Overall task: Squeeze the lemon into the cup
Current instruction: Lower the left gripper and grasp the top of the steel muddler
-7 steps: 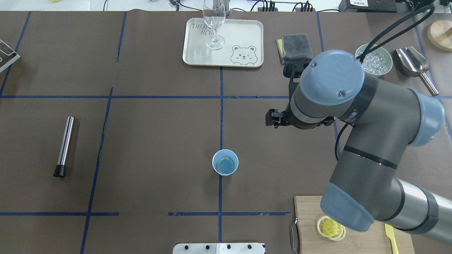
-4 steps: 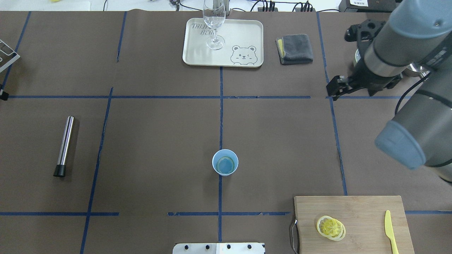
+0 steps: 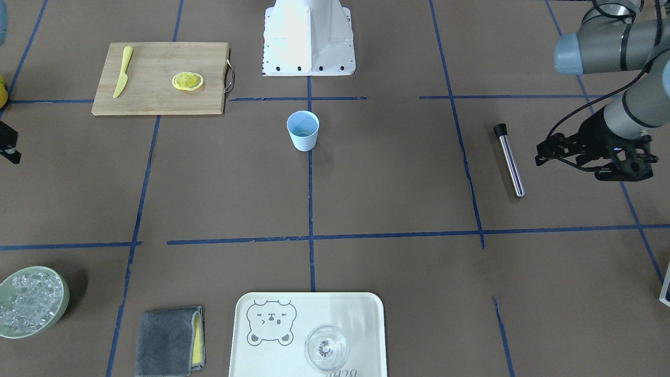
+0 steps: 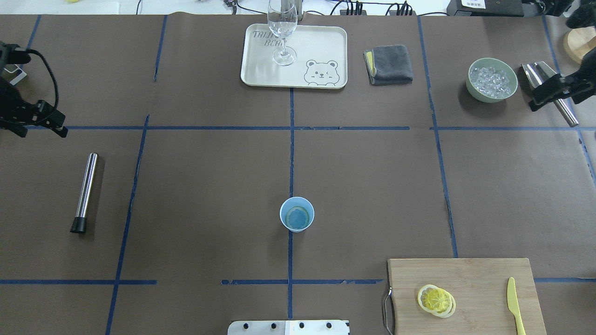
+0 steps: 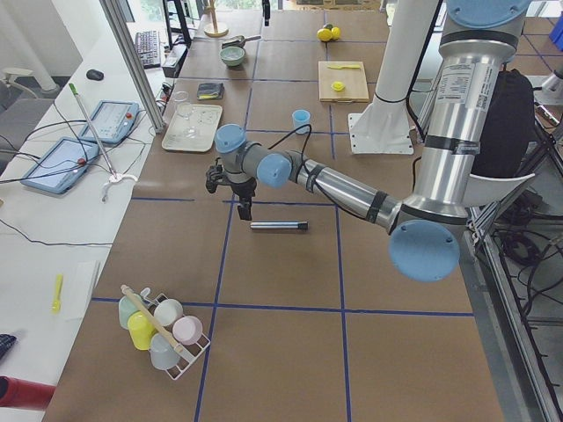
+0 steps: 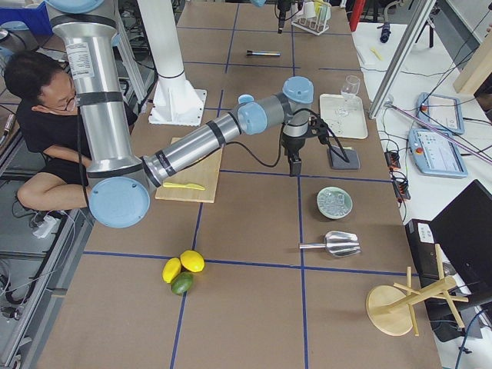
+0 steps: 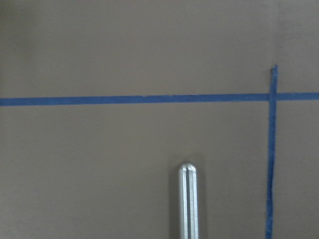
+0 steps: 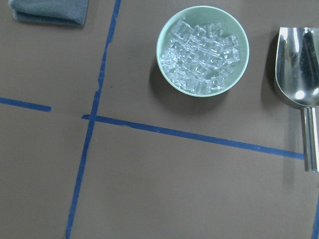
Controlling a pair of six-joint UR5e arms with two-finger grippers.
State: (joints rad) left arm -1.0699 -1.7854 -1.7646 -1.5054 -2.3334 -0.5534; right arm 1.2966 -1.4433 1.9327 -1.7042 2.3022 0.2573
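Observation:
The lemon (image 4: 436, 300) lies cut face up on the bamboo cutting board (image 4: 479, 274) at the near right; it also shows in the front view (image 3: 188, 81). The light-blue cup (image 4: 297, 219) stands upright at the table's middle, also in the front view (image 3: 303, 131). My left gripper (image 4: 21, 118) hangs at the far left edge above the table, far from both. My right gripper (image 4: 577, 86) hangs at the far right edge over the metal scoop. Neither holds anything that I can see. Both are wide open.
A steel muddler (image 4: 85, 193) lies at the left. A tray (image 4: 326, 42) with a clear glass (image 4: 282, 32) stands at the back, with a grey cloth (image 4: 389, 64), a green bowl (image 4: 475, 90) of ice and a scoop (image 4: 545, 79) beside it. A yellow knife (image 4: 514, 304) lies on the board.
My right arm has swung away from above the board to the far right edge. My left gripper has come into view at the left edge. Lemon and cup have not moved.

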